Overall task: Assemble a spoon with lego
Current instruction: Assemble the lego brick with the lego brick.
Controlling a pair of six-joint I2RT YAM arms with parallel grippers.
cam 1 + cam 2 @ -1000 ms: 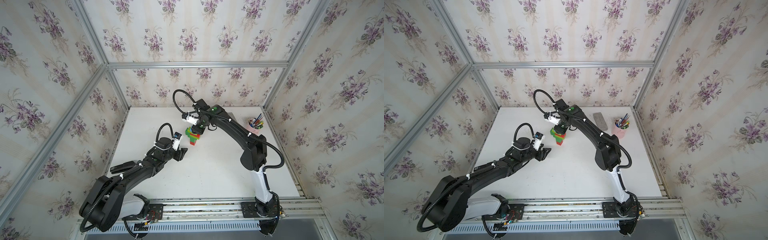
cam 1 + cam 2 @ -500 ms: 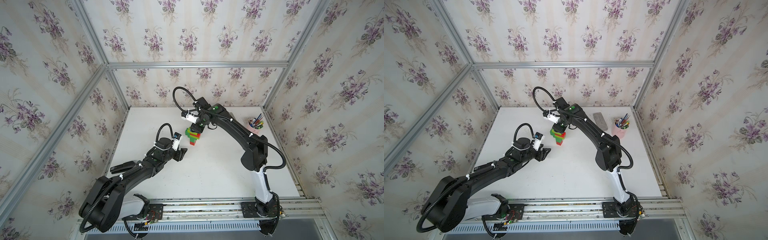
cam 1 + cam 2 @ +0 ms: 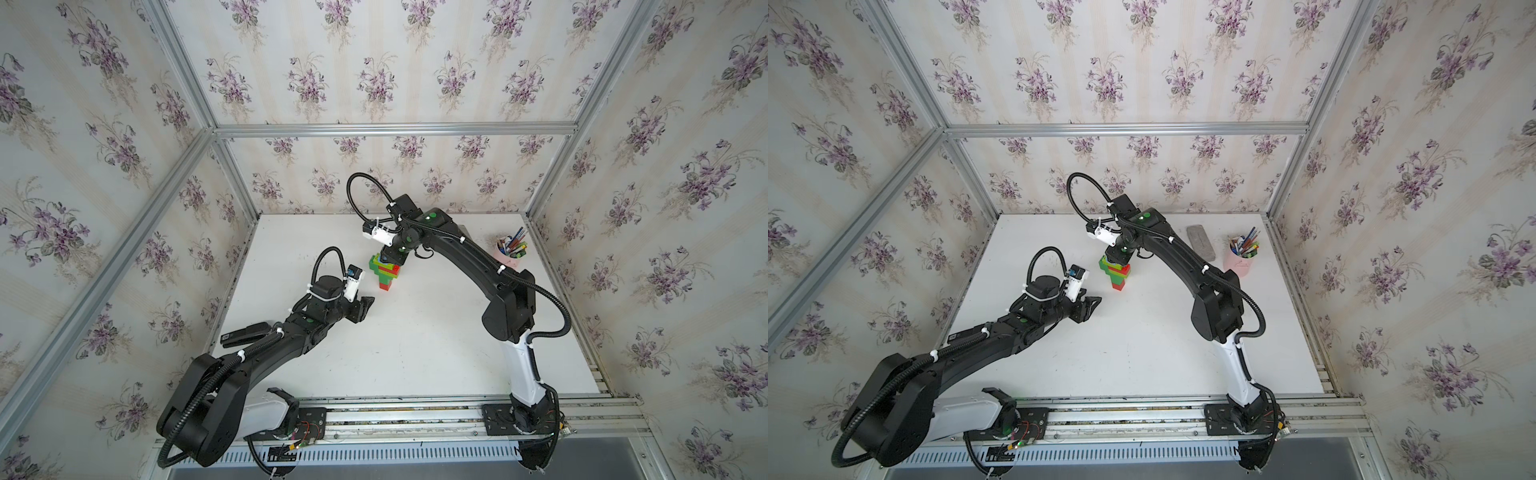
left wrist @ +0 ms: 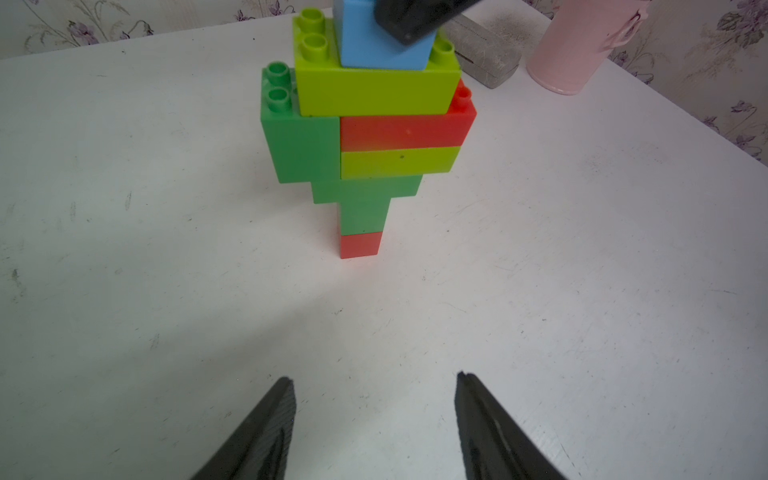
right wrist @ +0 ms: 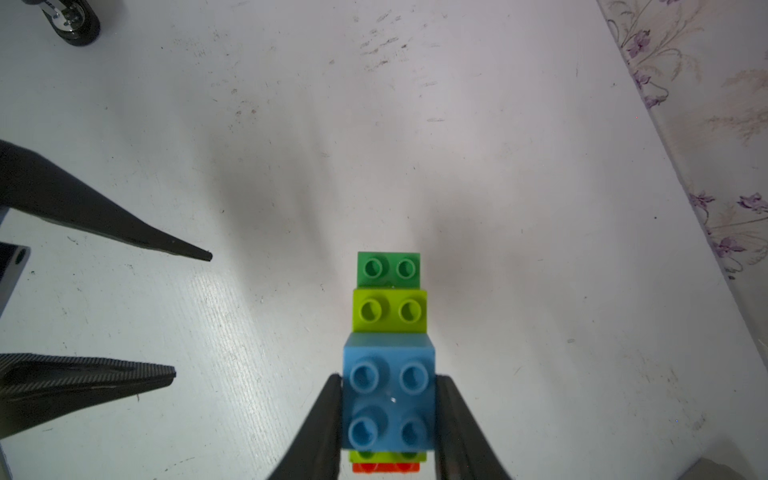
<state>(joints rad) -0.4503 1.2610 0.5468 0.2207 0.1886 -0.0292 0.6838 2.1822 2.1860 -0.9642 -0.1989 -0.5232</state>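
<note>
Pinching blue brick (image 5: 388, 357) atop upright spoon (image 4: 365, 137): right end effector (image 5: 388, 378), from above | left end effector (image 4: 375, 378) spread, apart, toward desk (image 3: 415, 353) front edge

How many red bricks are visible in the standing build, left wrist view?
2: a red foot brick at the very bottom, and a red stripe brick higher up, directly under the top lime brick. The back may hide more.

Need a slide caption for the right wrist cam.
Right gripper clamps the light blue brick topping the upright spoon; left gripper open nearby, clear of it.
</note>
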